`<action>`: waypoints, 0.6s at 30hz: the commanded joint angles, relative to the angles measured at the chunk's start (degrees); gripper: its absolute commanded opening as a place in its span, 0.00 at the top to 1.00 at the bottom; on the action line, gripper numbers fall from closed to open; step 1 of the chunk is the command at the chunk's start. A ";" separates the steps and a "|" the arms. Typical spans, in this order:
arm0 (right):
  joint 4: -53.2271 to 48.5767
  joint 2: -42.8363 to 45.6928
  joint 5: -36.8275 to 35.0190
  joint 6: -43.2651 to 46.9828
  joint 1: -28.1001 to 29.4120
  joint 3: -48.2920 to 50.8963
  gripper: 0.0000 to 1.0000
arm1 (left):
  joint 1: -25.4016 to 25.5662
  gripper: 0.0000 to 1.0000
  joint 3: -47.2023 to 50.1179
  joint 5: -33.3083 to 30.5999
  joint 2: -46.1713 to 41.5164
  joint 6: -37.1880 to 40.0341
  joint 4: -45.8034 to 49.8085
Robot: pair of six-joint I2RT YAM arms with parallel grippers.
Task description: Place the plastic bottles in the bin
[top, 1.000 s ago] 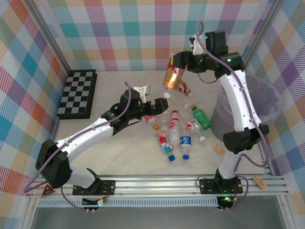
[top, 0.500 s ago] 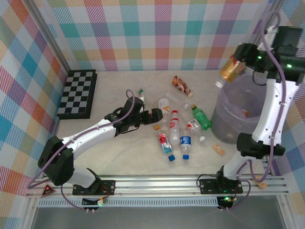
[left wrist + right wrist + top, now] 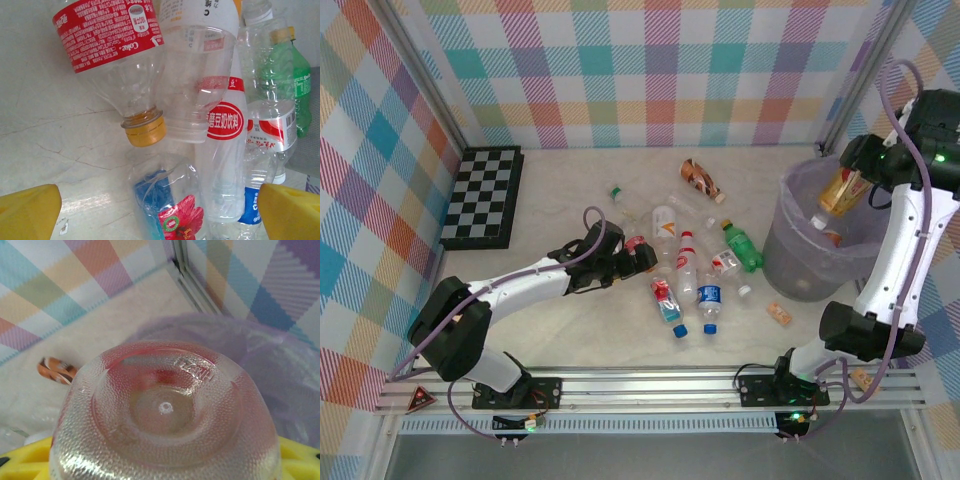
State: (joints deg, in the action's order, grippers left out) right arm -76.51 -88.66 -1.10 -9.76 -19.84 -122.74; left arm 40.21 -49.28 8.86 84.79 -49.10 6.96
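From the right wrist, the held bottle [image 3: 165,410] sat so close that its clear, dimpled base hid its own label and cap, and left us only slivers of the yellow fingers [image 3: 25,457]. From above we saw the right gripper [image 3: 852,178] clenched around that amber bottle, which was tilted cap-down over the mouth of the bin [image 3: 790,270] at the table's right edge. The bin's purple bag [image 3: 280,370] was hazy. Inside lay a small reddish shape [image 3: 832,238] that we could not identify. The left gripper [image 3: 642,258] was low over the middle of the table [image 3: 570,330] with its jaws spread wide and grasping nothing. Its two yellow tips were cut off at the lower corners of the left wrist view. Between them lay the plastic bottles [image 3: 110,35], overlapping so that several labels were partly covered. A green bottle [image 3: 743,247] lay at the pile's right and a brown-red bottle [image 3: 701,180] towards the far edge. The chessboard [image 3: 485,195] lay in the far left corner.
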 commanded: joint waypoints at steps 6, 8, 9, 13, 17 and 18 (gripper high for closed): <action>7.67 1.22 1.22 0.11 -0.29 14.66 0.63 | 2.51 0.00 5.49 -3.71 -7.32 -5.48 2.71; 9.08 0.58 2.19 0.00 -0.28 17.85 0.62 | 3.18 0.00 6.32 -4.02 -7.90 -6.32 2.62; 9.87 0.26 2.65 -0.08 -0.25 19.47 0.62 | 3.51 0.00 6.60 -4.19 -7.96 -6.60 2.64; 12.97 -0.92 3.52 -0.08 -0.20 25.63 0.62 | 4.13 0.00 6.61 -5.17 -8.07 -6.71 2.95; 16.12 -1.69 3.73 -0.39 -0.12 31.14 0.58 | 4.53 0.00 5.96 -4.88 -8.46 -6.91 3.15; 17.20 -1.71 3.77 -0.74 -0.11 32.69 0.58 | 4.86 0.00 5.95 -4.89 -8.44 -7.37 3.36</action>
State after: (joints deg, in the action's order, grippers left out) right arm -63.35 -89.97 1.32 -9.82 -19.88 -92.58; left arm 44.05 -43.20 4.78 77.67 -55.07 9.13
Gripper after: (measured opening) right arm 0.612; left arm 0.999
